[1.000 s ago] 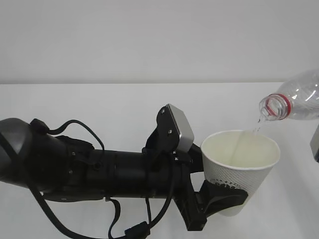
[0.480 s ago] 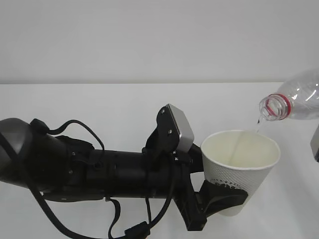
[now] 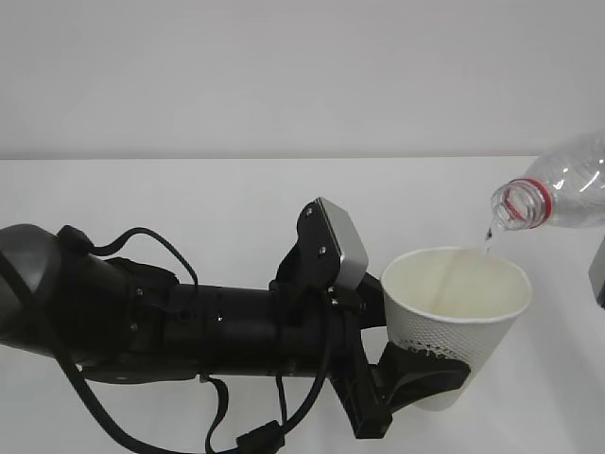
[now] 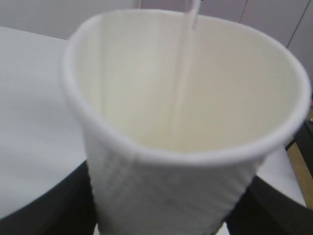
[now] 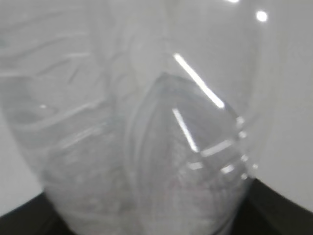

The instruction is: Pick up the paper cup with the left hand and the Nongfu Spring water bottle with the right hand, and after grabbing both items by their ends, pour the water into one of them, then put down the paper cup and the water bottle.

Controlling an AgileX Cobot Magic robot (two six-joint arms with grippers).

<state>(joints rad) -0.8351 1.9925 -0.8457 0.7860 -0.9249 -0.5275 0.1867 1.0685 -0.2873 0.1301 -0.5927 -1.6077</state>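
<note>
The white dotted paper cup [image 3: 454, 307] is held upright by its lower part, with my left gripper [image 3: 427, 375] shut on it. In the left wrist view the paper cup [image 4: 186, 122] fills the frame, with a black finger [image 4: 44, 210] on either side of it. The clear Nongfu Spring water bottle [image 3: 562, 189] lies tilted, its red-ringed mouth just above the cup's right rim. A thin thread of water [image 4: 184, 73] runs down into the cup. In the right wrist view the ribbed bottle [image 5: 146, 122] fills the frame, with my right gripper [image 5: 156, 223] shut on it.
The bulky black left arm [image 3: 170, 326] with looped cables crosses the lower left of the white table [image 3: 189, 189]. A plain white wall [image 3: 284, 76] stands behind. A grey part [image 3: 597, 274] shows at the right edge.
Neither arm, the cup nor the bottle has moved. The thread of water under the bottle's mouth looks thinner than before.
</note>
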